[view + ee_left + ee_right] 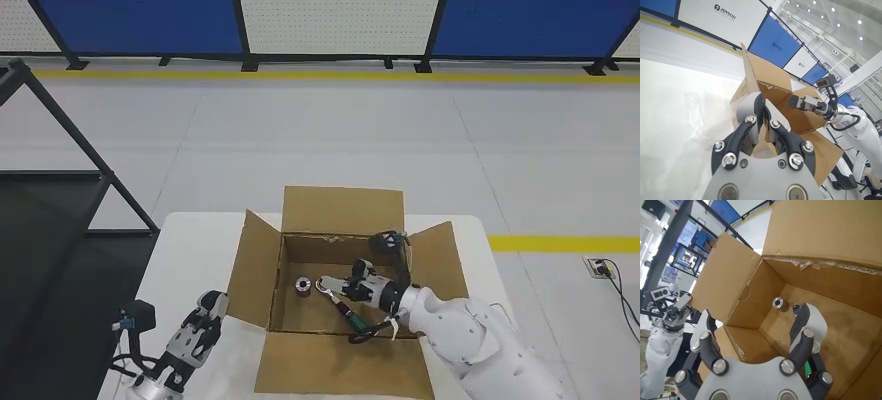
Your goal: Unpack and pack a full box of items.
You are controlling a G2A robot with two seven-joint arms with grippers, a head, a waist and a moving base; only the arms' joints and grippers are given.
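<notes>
One cardboard box (340,208): flaps open, centre of top view.
Metal cylinder (299,288): on box floor, left part.
Right gripper (755,310): above box opening, fingers spread, nothing held.
Left gripper (210,310): lower left, outside box, nearly closed.

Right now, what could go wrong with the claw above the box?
1. The open right claw hangs well above a green-handled tool on the floor of the box; a nudge on the way down might send it sliding away.
2. The box's flaps stand up close around the claw, so it could catch one while moving and drag the box.
</notes>
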